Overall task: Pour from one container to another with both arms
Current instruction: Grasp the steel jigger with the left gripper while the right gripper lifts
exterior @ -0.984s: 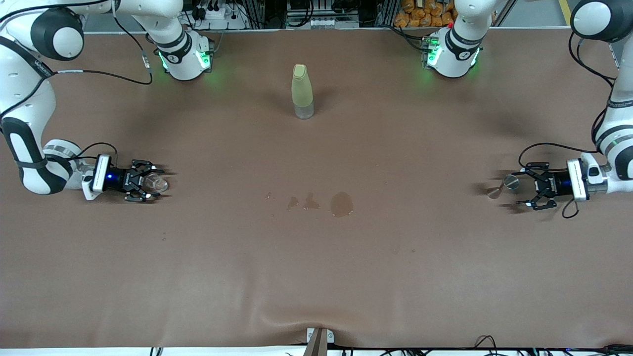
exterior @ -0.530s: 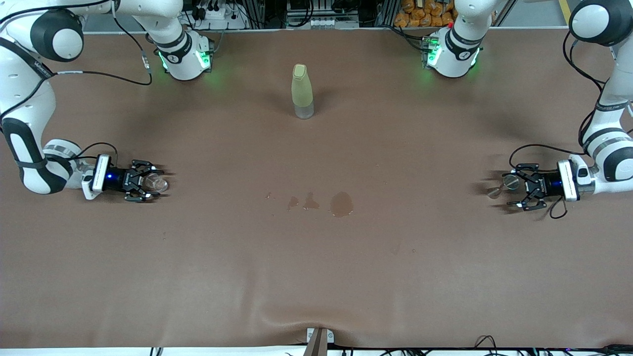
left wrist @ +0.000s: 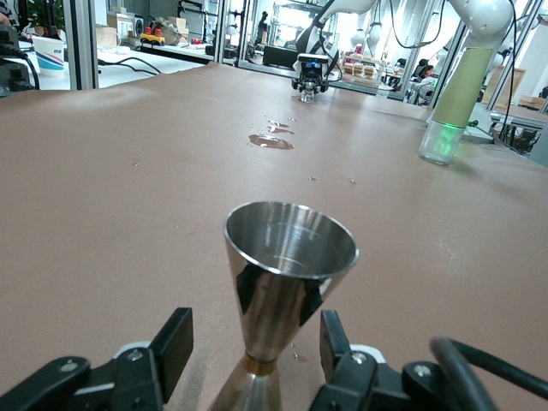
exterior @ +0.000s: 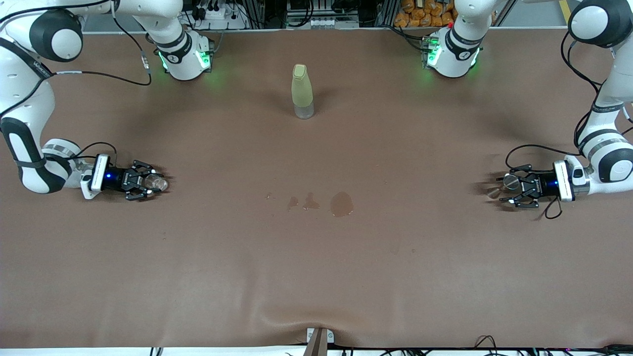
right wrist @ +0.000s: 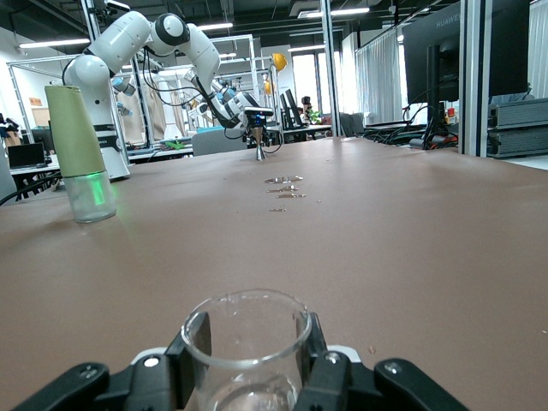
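My right gripper (exterior: 154,183) lies low over the brown table (exterior: 316,257) at the right arm's end, and its black fingers (right wrist: 318,360) are clamped on the tiny clear glass cup with the thick base (exterior: 159,184). In the right wrist view the cup (right wrist: 247,349) stands upright between the two pads, each pressed against its wall.

My left gripper (exterior: 505,190) lies low at the left arm's end of the table, and the small shiny steel hourglass jigger (exterior: 510,182) stands upright on the table between its fingers. In the left wrist view the fingers (left wrist: 169,349) sit either side of the jigger's (left wrist: 288,274) narrow waist; one is just beside it, the other clearly apart from it, so the jaws are partly spread and not gripping.

Between my two grippers, roughly midway along the table, lie a few small wet puddles (exterior: 341,203). Farther from the front camera than the puddles stands a tall yellow-green bottle with a clear base (exterior: 302,91).
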Motion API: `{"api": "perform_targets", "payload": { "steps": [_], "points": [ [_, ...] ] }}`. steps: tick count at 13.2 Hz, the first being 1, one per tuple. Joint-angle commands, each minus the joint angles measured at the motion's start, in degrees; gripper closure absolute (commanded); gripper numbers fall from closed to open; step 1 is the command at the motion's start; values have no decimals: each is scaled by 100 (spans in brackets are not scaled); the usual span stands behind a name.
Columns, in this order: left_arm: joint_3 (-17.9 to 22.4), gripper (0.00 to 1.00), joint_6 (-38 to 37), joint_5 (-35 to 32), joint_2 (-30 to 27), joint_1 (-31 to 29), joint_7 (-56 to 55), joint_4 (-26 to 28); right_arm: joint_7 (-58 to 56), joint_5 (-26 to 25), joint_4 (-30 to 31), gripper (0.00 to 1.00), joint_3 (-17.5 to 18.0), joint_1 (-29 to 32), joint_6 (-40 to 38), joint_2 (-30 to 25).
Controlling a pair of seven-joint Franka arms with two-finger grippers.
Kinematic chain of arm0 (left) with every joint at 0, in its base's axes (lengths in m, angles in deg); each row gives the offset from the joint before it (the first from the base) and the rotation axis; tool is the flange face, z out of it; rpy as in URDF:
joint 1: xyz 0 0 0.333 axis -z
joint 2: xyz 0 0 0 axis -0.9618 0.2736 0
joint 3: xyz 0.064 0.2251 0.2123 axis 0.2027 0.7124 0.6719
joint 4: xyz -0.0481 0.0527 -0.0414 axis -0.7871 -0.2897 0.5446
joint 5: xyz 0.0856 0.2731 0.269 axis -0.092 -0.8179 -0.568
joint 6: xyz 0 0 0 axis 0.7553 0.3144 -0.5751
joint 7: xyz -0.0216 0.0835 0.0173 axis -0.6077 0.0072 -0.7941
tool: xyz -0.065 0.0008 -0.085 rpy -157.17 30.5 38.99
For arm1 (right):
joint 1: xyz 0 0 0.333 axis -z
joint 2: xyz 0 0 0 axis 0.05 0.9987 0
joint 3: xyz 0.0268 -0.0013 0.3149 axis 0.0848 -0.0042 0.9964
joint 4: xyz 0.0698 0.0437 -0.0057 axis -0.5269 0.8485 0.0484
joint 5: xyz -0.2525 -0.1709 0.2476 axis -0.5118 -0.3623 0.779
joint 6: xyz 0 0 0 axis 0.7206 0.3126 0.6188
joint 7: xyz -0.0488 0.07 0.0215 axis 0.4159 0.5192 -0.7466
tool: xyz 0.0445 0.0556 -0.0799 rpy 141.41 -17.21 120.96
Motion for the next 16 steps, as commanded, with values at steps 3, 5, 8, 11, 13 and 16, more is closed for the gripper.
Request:
{"api": "perform_targets", "payload": {
  "steps": [3,5,8,11,13,16],
  "points": [
    [3,35,-37,138,96,-26,233,23,0,103,-112,73,53,74,-169,101],
    [3,36,-28,138,131,-26,233,23,62,112,-181,78,62,4,-196,14],
    [3,40,-19,129,131,-26,233,23,316,120,-322,77,80,-67,-205,-22],
    [3,44,-28,129,122,-44,233,14,745,234,-620,77,307,-172,-170,-31],
    [3,44,-28,129,114,-53,233,5,1141,488,-735,77,335,-435,-135,-144],
    [3,51,-19,129,114,-53,233,-3,1468,805,-884,78,334,-787,75,-285]
  ]
}}
